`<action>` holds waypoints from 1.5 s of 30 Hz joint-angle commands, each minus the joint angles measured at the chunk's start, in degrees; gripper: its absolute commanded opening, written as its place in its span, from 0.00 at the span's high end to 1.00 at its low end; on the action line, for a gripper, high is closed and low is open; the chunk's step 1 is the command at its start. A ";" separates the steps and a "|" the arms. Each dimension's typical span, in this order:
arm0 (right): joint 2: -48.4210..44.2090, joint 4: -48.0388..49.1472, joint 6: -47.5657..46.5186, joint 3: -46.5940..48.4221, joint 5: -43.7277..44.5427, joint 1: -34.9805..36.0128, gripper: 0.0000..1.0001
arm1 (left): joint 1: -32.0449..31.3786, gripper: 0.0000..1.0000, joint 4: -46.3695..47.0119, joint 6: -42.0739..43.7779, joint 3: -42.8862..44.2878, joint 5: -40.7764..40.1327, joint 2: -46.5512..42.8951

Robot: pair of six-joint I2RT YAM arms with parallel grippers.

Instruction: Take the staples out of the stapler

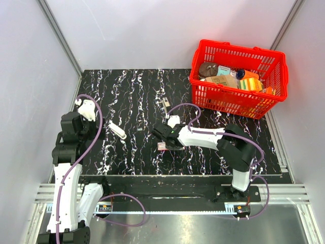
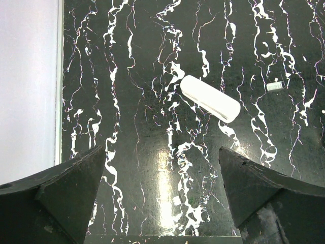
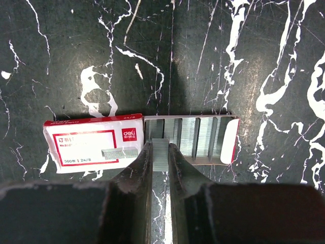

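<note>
My right gripper (image 3: 160, 147) is shut on a short grey strip of staples (image 3: 160, 156), held just over the open tray (image 3: 205, 137) of the red-and-white staple box (image 3: 91, 145); the tray holds several more strips. In the top view the right gripper (image 1: 162, 136) sits at mid-table over the box (image 1: 163, 146). The white stapler (image 1: 118, 130) lies closed on the black mat to the left, and shows in the left wrist view (image 2: 209, 98). My left gripper (image 2: 162, 148) is open and empty, hovering short of the stapler; in the top view it (image 1: 87, 109) is at the mat's left edge.
A red basket (image 1: 228, 99) with assorted items stands at the back right. A small pale object (image 1: 166, 104) lies behind the right gripper. A tiny staple fragment (image 2: 274, 86) lies right of the stapler. The mat's left edge (image 2: 60, 101) is close to the left gripper.
</note>
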 commanded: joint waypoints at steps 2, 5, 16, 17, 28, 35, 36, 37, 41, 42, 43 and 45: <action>-1.97 1.69 -0.39 -0.30 -0.22 -0.74 0.86 | 0.32 0.01 2.24 0.04 0.46 0.02 -0.37; -1.80 1.78 -0.48 -0.30 -0.40 -0.91 0.82 | 0.32 0.01 2.24 0.05 0.37 0.10 -0.46; -3.55 2.65 -0.65 -0.92 -1.10 -0.91 0.56 | 0.23 0.01 1.98 -0.04 0.63 0.89 -0.37; -3.90 2.83 -0.74 -1.09 -1.28 -0.91 0.56 | 0.32 0.01 1.89 -0.04 0.63 0.98 -0.37; -7.42 3.71 -1.53 0.66 -2.95 -0.83 0.66 | 0.23 0.01 1.98 -0.13 0.02 2.65 -0.02; -4.70 1.97 -3.20 5.31 -1.98 -0.91 0.81 | 0.32 0.01 3.20 0.75 -0.07 4.06 1.82; -4.09 1.26 -3.03 5.58 -2.16 -0.91 0.83 | 0.23 0.01 3.38 0.92 -0.07 4.23 2.26; -4.00 0.99 -2.68 5.06 -2.07 -0.91 0.85 | 0.23 0.01 3.56 1.10 -0.16 4.58 2.79; -5.75 2.74 -1.36 1.20 -2.16 -0.91 0.88 | 0.23 0.01 4.70 1.80 -0.51 6.52 4.81; -5.93 3.01 -1.18 0.67 -2.16 -0.91 0.88 | 0.23 0.01 4.96 1.80 -0.42 6.78 5.34; -5.93 2.83 -1.09 0.40 -2.16 -0.83 0.89 | 0.23 0.01 5.14 1.80 -0.25 6.78 5.78; -5.58 2.92 -1.01 -0.04 -2.25 -0.91 0.91 | 0.23 0.01 5.14 1.80 0.19 7.31 6.31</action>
